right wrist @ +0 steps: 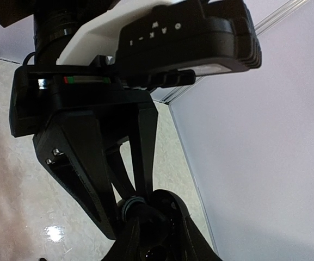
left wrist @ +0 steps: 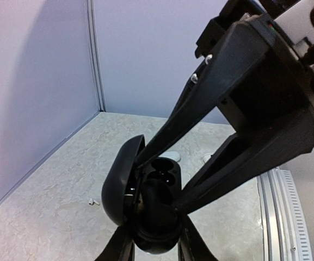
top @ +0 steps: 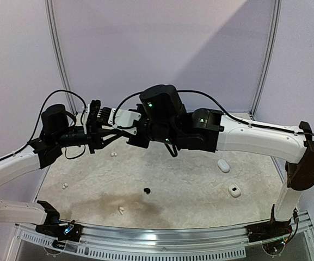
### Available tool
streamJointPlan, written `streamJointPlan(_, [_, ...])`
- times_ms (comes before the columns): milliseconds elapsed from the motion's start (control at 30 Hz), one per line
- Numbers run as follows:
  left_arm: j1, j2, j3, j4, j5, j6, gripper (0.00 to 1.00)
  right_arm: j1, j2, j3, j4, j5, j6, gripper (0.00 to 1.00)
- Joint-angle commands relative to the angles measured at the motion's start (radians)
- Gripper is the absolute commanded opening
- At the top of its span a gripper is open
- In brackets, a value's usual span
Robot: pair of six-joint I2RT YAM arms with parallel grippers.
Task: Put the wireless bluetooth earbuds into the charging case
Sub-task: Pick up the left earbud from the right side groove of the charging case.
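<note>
1. Above the bench (top: 189,185), the left gripper (left wrist: 157,239) pinches an open black charging case (left wrist: 118,185) between its fingers. The lid is swung toward 9 o'clock in the left wrist view, apparently so the wells face the other arm.
2. The right gripper (left wrist: 161,180) reaches in from 1 o'clock with its fingers slightly spread at the wells, probably to seat a bud. Whether one lies inside cannot be told.
3. Counted from above, three white earbuds (top: 112,154) lie at 10, 9 and 7 o'clock. One black earbud (top: 147,191) lies near the centre, and two white cases (top: 223,166) sit at 3 o'clock.
</note>
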Motion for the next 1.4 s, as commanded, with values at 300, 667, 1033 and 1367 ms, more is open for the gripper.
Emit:
streamJointPlan(300, [-0.014, -0.002, 0.012, 0.071, -0.011, -0.038, 0.0, -0.01, -0.04, -0.046, -0.057, -0.005, 0.038, 0.29])
streamJointPlan(667, [-0.014, -0.002, 0.005, 0.069, -0.007, -0.03, 0.0, -0.02, -0.084, -0.044, -0.04, 0.028, 0.075, 0.32])
streamJointPlan(1033, [-0.014, 0.015, 0.006, 0.086, 0.047, 0.062, 0.0, -0.021, -0.182, -0.017, -0.149, -0.149, 0.191, 0.29])
streamJointPlan(1367, [-0.023, 0.007, 0.015, 0.061, 0.101, 0.107, 0.0, -0.025, -0.161, 0.028, -0.201, -0.33, 0.312, 0.18])
